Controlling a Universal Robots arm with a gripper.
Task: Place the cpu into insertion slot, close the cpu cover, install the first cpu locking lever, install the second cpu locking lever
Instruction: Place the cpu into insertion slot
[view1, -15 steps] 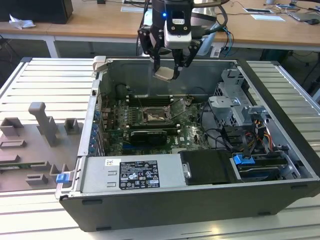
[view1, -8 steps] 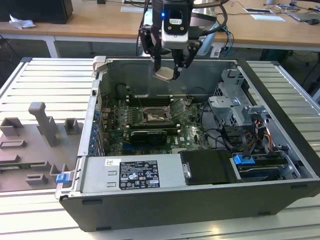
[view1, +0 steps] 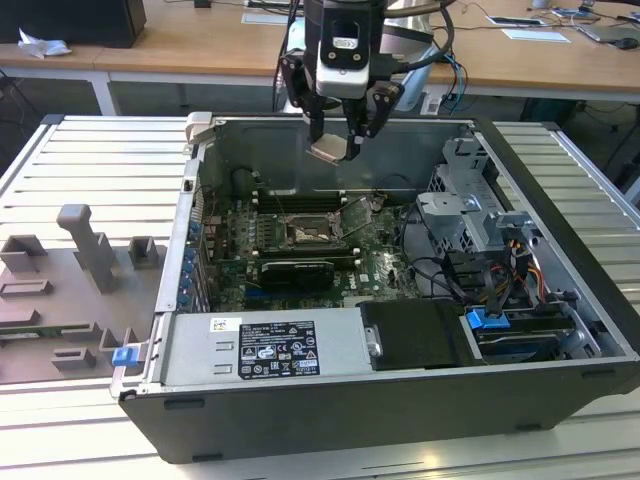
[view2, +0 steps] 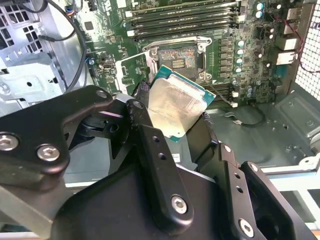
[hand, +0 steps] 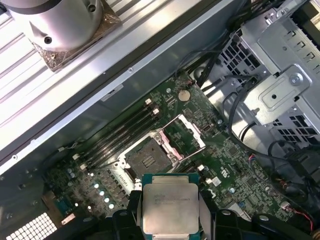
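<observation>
- CPU (view2: 174, 102): small flat square. It has a pale brushed-metal lid on a green board edge with faint print on top, and it hangs in the air above the open case, well clear of the board.
- Handling (judgement): light, thin and stiff, so it will not flex. The smooth lid looks slippery and the underside contacts are likely delicate, so opposite side edges are the sensible place to hold it, keeping off both faces.
- Claw (hand: 170, 214): two black fingers are closed onto opposite edges of the cpu. The chip sits tilted between them in the exterior view.
- Insertion slot (hand: 145, 159): square socket with a dark centre and a silver rim. It is vacant and lies below the held chip.
- CPU cover (hand: 186, 135): thin silver frame with a large window, swung open on its hinge beside the slot.
- Motherboard (hand: 235, 165): green and densely populated, with long black memory slots (hand: 125, 131) running just beside the socket.
- Case (view1: 560, 190): dark sheet-metal shell lying open, with a perforated silver drive cage (hand: 280, 75) to one side.
- Worktop (view1: 90, 150): ribbed pale metal with grey blocky fixtures (view1: 90, 250) at the exterior view's left.
</observation>
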